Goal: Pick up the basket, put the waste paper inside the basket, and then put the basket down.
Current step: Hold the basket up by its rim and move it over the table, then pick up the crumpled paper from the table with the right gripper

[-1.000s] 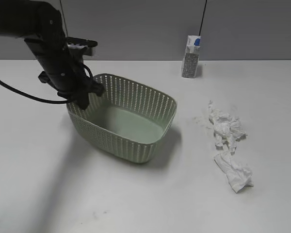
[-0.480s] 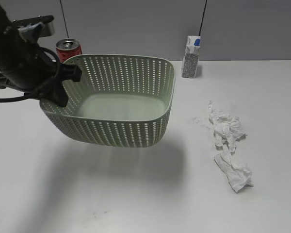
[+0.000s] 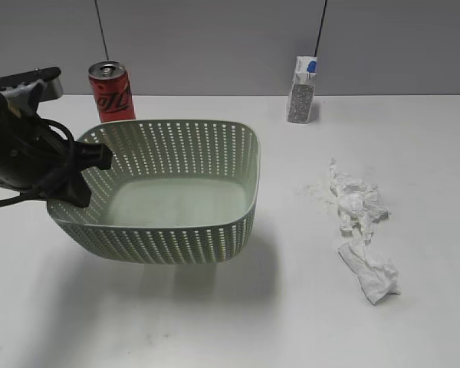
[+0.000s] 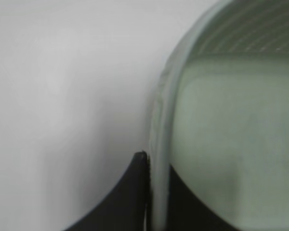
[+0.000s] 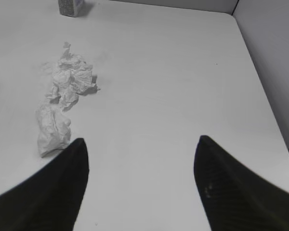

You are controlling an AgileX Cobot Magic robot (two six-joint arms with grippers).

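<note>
White table (image 3: 215, 322), grey wall behind. Left gripper (image 3: 83, 170) is clamped on the pale sage-green perforated plastic basket (image 3: 176, 201), lifted off it. Right gripper (image 5: 140, 180) gapes empty near two crumpled white paper wads (image 3: 360, 230).

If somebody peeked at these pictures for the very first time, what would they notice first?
Probably the big green basket, lifted off the white table on the left, its rim pinched by the black left gripper. Next, the two crumpled wads of waste paper lying on the table to the right. At the back stand a red can and a small white-and-grey carton.
</note>
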